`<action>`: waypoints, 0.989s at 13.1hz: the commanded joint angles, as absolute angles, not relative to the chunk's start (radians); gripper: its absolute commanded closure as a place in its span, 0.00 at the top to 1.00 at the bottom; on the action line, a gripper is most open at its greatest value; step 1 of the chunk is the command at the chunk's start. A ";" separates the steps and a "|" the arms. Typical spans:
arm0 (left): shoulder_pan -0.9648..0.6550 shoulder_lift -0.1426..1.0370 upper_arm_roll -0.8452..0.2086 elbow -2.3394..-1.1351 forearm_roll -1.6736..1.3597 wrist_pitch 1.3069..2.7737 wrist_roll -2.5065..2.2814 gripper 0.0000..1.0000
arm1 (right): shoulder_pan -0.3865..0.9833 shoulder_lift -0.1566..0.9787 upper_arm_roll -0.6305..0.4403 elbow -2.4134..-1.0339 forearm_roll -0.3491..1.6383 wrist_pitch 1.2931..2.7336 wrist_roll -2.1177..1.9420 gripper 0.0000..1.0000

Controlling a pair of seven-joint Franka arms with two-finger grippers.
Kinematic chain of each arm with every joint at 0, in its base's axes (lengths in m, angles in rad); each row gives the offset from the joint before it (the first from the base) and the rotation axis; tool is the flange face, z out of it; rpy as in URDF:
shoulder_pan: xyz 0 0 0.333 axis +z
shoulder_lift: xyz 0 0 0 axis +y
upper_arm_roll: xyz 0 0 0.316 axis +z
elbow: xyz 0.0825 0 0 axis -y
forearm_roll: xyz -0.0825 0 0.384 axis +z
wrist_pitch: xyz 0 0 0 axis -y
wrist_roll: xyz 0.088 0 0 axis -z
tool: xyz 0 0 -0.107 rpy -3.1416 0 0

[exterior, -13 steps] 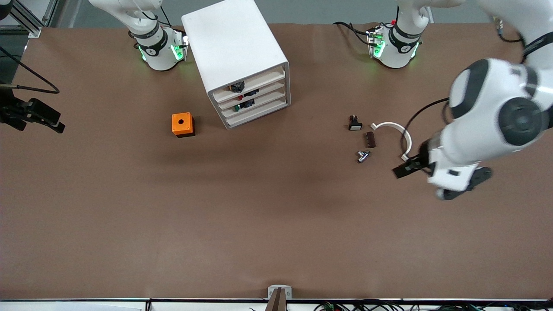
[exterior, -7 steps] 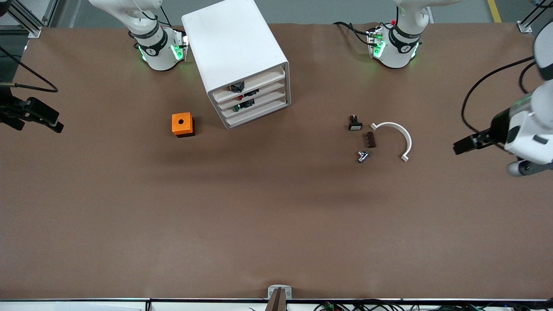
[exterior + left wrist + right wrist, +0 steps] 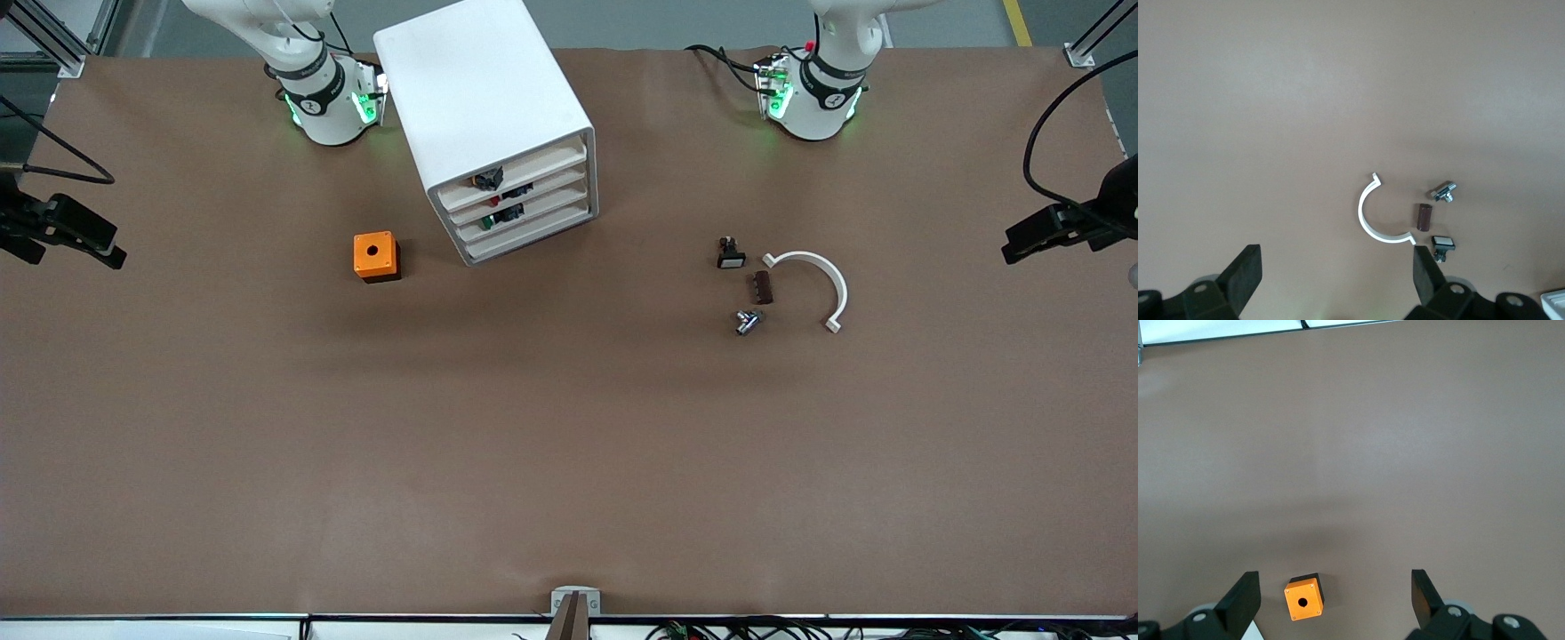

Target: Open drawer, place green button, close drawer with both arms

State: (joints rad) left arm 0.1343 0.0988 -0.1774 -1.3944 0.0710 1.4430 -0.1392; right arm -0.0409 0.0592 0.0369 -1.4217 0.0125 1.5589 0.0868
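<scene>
In the cabinet at upper centre, the drawer sits closed, the green button inside; both grippers, left and right, hang spread and empty, so the task looks done.

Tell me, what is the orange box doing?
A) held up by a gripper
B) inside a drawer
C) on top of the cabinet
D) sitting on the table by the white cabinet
D: the orange box sits on the table beside the cabinet, with no gripper touching it.
</scene>
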 commanded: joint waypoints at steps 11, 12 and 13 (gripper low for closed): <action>0.017 -0.095 -0.060 -1.617 0.012 1.494 -0.071 1.00 | -0.055 0.063 0.052 -1.401 -0.009 1.537 0.084 1.00; 0.014 -0.080 -0.060 -1.605 0.014 1.494 -0.071 1.00 | -0.055 0.063 0.054 -1.401 -0.009 1.537 0.086 1.00; 0.011 -0.071 -0.063 -1.592 0.014 1.494 -0.069 1.00 | -0.057 0.063 0.055 -1.401 -0.008 1.537 0.087 1.00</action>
